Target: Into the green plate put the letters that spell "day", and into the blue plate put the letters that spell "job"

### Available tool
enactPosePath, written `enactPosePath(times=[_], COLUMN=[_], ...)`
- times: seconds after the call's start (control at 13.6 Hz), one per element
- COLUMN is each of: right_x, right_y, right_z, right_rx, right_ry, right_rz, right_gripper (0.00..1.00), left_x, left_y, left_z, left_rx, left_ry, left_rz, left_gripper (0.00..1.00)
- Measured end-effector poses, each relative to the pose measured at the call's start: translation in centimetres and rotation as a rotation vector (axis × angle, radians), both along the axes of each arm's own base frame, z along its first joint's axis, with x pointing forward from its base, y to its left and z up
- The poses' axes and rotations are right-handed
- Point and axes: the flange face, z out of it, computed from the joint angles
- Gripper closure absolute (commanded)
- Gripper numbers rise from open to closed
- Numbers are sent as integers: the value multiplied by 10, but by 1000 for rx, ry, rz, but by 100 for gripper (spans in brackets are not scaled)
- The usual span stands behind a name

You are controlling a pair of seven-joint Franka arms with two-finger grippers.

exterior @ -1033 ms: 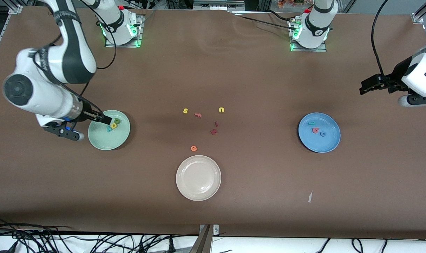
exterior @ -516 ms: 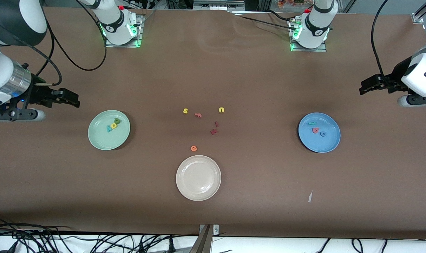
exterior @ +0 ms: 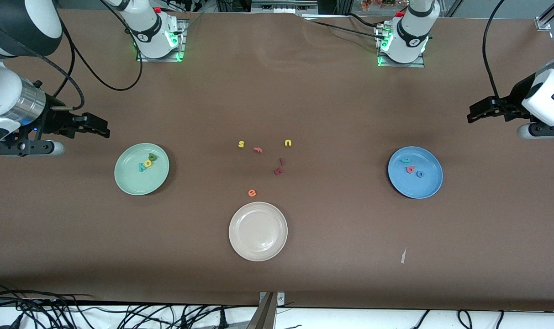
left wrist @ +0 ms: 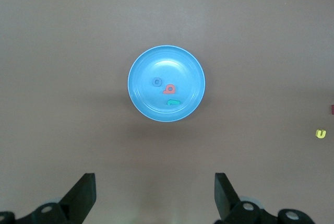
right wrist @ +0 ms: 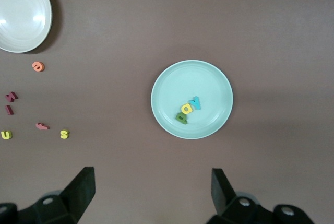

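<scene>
The green plate [exterior: 130, 180] [right wrist: 177, 80] holds the olive "d" [exterior: 152, 157] [right wrist: 181, 118], yellow "a" [exterior: 148, 163] [right wrist: 187, 109] and teal "y" [exterior: 142, 168] [right wrist: 194, 102] in a row. In the blue plate [exterior: 425, 186] [left wrist: 156, 62] lie the teal "j" [exterior: 405, 160] [left wrist: 173, 102], pink "b" [exterior: 410, 169] [left wrist: 169, 89] and blue "o" [exterior: 419, 174] [left wrist: 156, 82]. My right gripper [exterior: 104, 128] [right wrist: 152, 171] hangs open and empty over bare table beside the green plate. The left gripper [exterior: 472, 114] [left wrist: 154, 175] waits open and empty over the table near the blue plate.
A cream-white plate [exterior: 258, 246] sits mid-table, nearer the front camera. Loose letters lie in the middle: yellow "s" [exterior: 241, 144], a pinkish-red letter, yellow "u" [exterior: 288, 143], two dark red letters [exterior: 278, 171], orange "e" [exterior: 252, 193]. A small white scrap [exterior: 403, 256] lies near the front edge.
My right gripper has lifted out of the green plate and pulled back toward the right arm's end of the table, leaving the letters there. The left arm has not moved.
</scene>
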Motion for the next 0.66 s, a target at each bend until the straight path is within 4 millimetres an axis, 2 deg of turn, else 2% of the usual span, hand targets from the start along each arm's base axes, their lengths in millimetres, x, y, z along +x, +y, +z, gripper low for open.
enactPosePath(times=[0.66], right_x=[-5], right_y=[-2], right_z=[15], right_rx=[-23], right_ry=[-20], right_rz=[-6], right_gripper=[0], left_x=[0], left_y=[0], left_z=[0], left_rx=[0], left_ry=[-1], left_rz=[0], left_gripper=[0])
